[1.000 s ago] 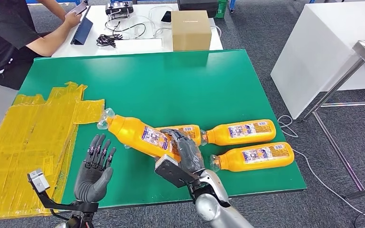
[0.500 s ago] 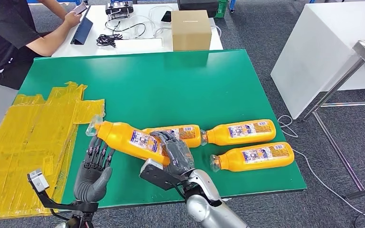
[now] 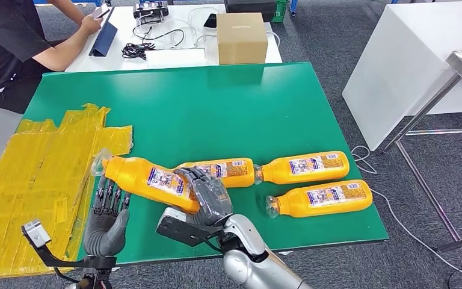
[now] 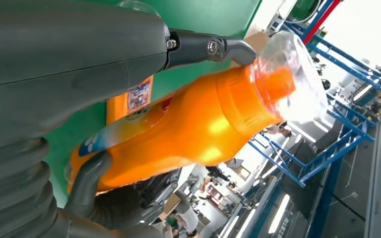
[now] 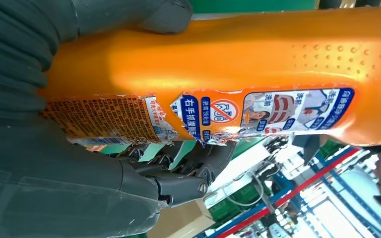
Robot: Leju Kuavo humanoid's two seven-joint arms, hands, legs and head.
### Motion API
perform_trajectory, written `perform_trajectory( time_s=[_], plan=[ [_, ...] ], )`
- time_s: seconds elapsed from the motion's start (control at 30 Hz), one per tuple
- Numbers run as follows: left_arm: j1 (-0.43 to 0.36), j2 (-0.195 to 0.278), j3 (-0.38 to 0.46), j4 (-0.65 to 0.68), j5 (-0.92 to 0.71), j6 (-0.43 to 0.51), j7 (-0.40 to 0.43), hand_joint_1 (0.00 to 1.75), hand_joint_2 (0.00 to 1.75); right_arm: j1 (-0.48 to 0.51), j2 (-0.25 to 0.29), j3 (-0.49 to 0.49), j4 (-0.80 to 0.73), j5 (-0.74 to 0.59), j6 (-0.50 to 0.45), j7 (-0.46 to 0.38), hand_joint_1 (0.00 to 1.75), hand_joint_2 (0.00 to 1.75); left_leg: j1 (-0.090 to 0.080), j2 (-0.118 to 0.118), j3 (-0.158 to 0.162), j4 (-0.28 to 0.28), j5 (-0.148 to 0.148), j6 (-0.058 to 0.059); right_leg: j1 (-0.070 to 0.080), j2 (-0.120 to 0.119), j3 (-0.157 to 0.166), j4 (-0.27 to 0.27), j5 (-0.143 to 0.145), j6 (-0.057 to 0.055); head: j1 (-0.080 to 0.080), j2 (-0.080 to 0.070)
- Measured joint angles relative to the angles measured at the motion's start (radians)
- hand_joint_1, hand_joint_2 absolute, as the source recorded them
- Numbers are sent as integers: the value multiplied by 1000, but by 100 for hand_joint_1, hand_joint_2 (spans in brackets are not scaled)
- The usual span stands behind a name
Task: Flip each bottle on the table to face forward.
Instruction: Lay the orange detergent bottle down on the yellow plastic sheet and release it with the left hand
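Yellow tape sheeting (image 3: 33,180) covers the left side of the green table (image 3: 216,108), filling the lower left of the frame. Just right of it, at the bottom, the left hand (image 3: 105,220) stands with fingers spread upward under the neck end of the held bottle (image 3: 147,180); in the left wrist view its fingertips (image 4: 228,47) touch the orange body, so it looks cupped beneath rather than clamped, and whether it truly holds I cannot tell. That bottle is raised off the table, tilted, its clear cap (image 3: 99,162) pointing to the left over the tape's edge. Right of centre at the bottom, the right hand (image 3: 207,195) grasps the bottle's thick end, fingers wrapped over the label; the right wrist view shows the torn label (image 5: 198,116) against the palm.

Behind that hand lies a second bottle (image 3: 231,170) flat on the green surface, partly hidden. Further right lie two more: the upper bottle (image 3: 304,167) and, nearer the table's front edge, the lower bottle (image 3: 319,198), both on their sides with labels up and caps to the left.

At upper left a person (image 3: 12,48) sits holding a phone; a cardboard box (image 3: 241,37) stands on the white table (image 3: 174,57) at top centre.
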Motion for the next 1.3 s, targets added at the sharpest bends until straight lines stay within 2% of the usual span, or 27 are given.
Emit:
perform_trajectory(
  time_s=[0.4,0.57,0.77,0.9,1.3],
  plan=[
    [-3,-2,31,0,-10,21,22,0,175,-25,45,87,45,110,-1,34,175,175,0,0,-1,0,0,0,0,0,-1,0,0,0,0,0],
    [-5,1,50,0,7,24,70,0,175,-44,60,114,84,149,-42,58,175,175,0,0,-1,0,0,0,0,0,-1,0,0,0,0,0],
    [-7,5,66,0,23,26,101,3,175,-70,80,136,139,147,-47,70,175,175,0,0,-1,0,0,0,0,0,-1,0,0,0,0,0],
    [-11,5,66,0,13,50,96,175,175,-86,93,152,174,125,-40,68,175,175,0,0,-1,0,0,0,0,0,-1,0,0,0,0,0],
    [1,-5,68,-9,11,89,54,175,175,-113,110,203,209,76,-14,69,175,175,0,0,-1,0,0,0,0,0,-1,0,0,0,0,0]
  ],
)
